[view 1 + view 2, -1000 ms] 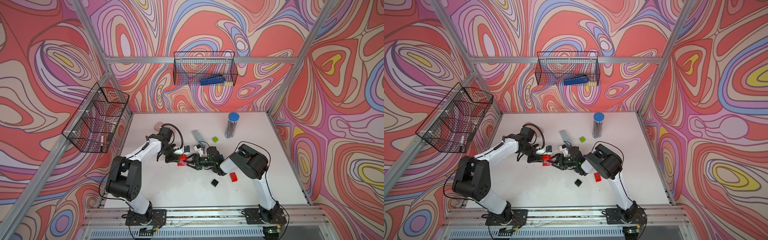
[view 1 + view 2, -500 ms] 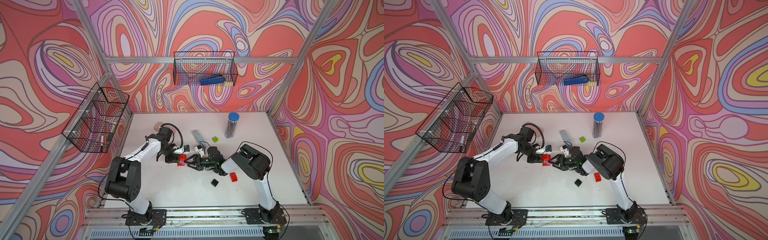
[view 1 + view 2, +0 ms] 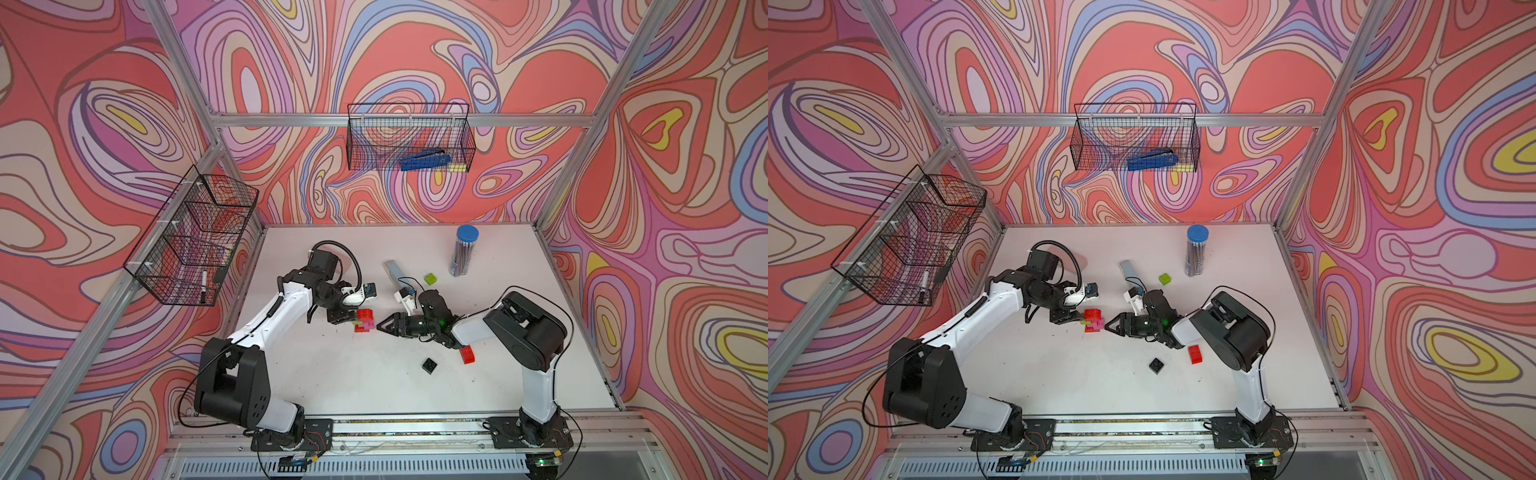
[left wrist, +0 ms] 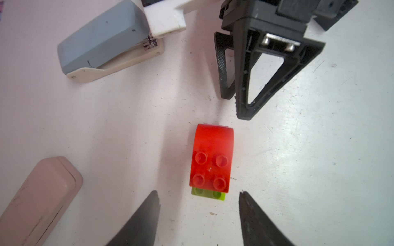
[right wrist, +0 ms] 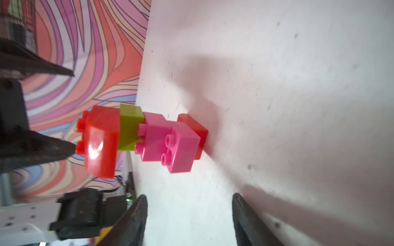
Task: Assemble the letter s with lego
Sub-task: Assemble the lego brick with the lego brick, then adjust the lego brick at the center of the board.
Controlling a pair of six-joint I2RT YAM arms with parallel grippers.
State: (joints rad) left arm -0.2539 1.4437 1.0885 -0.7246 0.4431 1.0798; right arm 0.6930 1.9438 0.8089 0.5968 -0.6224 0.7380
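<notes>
Open room: bare table (image 3: 353, 386) lay between the lego stack (image 3: 365, 321) and the arm bases. A black brick (image 3: 429, 365) and a red brick (image 3: 466, 354) sat well apart from the stack.
Edges: the stack stood well clear of every table edge. The grey stapler (image 4: 102, 40) and pink case (image 4: 36, 198) lay near it, not touching.
Left hand (image 4: 198, 194): spread, tips flanking the stack's top, gaps on both sides.
Right hand (image 5: 188, 197): spread, empty, pointing at the stack from the opposite side, apart from it.
Stack: upright on the table, built up as red, pink, pink, lime, with a rounded red brick on top.
Hidden: from the left wrist, only the top red and a lime sliver showed. Both hands' fingers were cut off.
</notes>
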